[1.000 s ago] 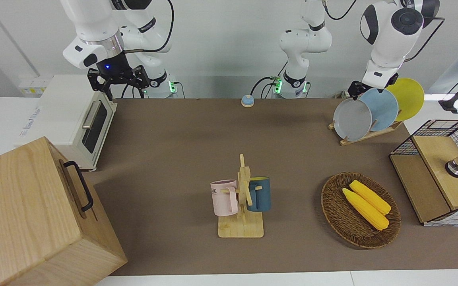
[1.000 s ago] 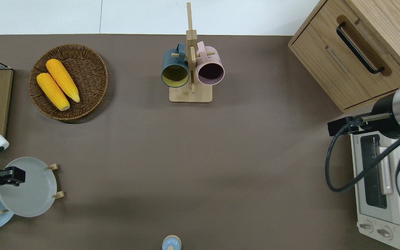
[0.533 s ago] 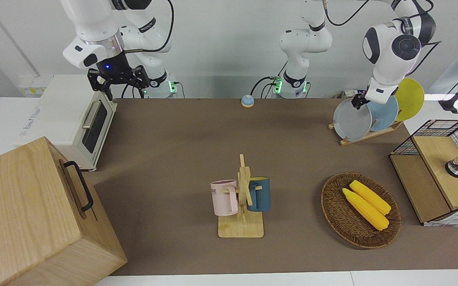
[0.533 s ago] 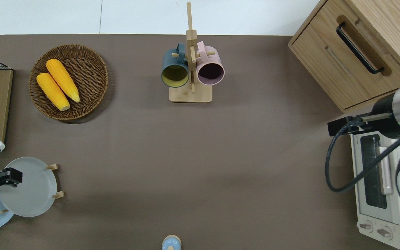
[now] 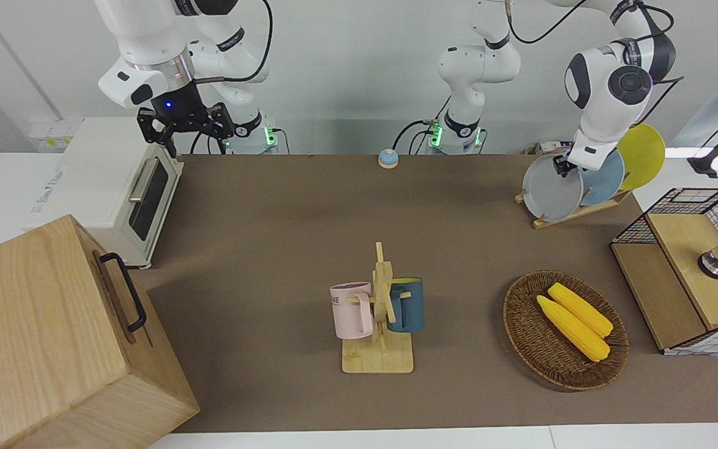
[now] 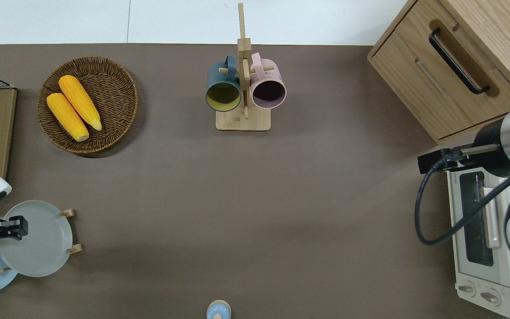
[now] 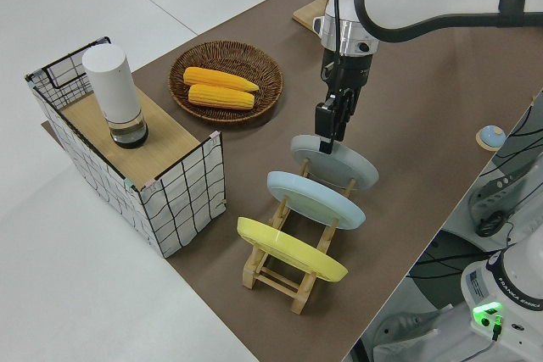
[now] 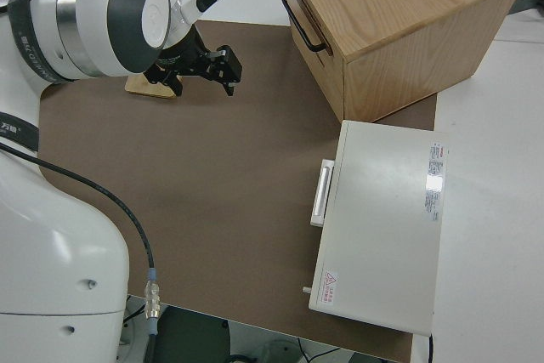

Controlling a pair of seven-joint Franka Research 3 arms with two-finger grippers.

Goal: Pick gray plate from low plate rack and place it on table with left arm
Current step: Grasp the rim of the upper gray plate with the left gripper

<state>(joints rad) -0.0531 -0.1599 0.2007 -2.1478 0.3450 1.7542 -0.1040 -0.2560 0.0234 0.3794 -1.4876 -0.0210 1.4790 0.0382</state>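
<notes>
— Where does the left gripper [image 7: 327, 135] stand?

— At the top rim of the gray plate [image 7: 341, 169], pointing down. Whether its jaws have closed on that rim or only straddle it, I cannot tell.

— And the plate itself?

— In the low wooden rack [image 7: 280, 275] at the left arm's end of the table [image 6: 255, 199], leaning in the slot farthest from the robots.

— So how should the lift go?

— I'd want the rim seated deep between the jaws before pulling. Then draw it up along its own lean, so the lower edge slides out of the pegs without dragging the rack.

— What is close?

— The blue plate [image 7: 316, 201] leans just beside it, on the robots' side, with the yellow plate [image 7: 290, 252] after that. A twist could knock the blue one.

— Where to set it down?

— Bare table lies toward the middle. The basket [image 6: 117, 84] with corn [image 6: 73, 106] sits farther from the robots, and the mug stand [image 6: 242, 122] is well apart. The right arm is parked.
</notes>
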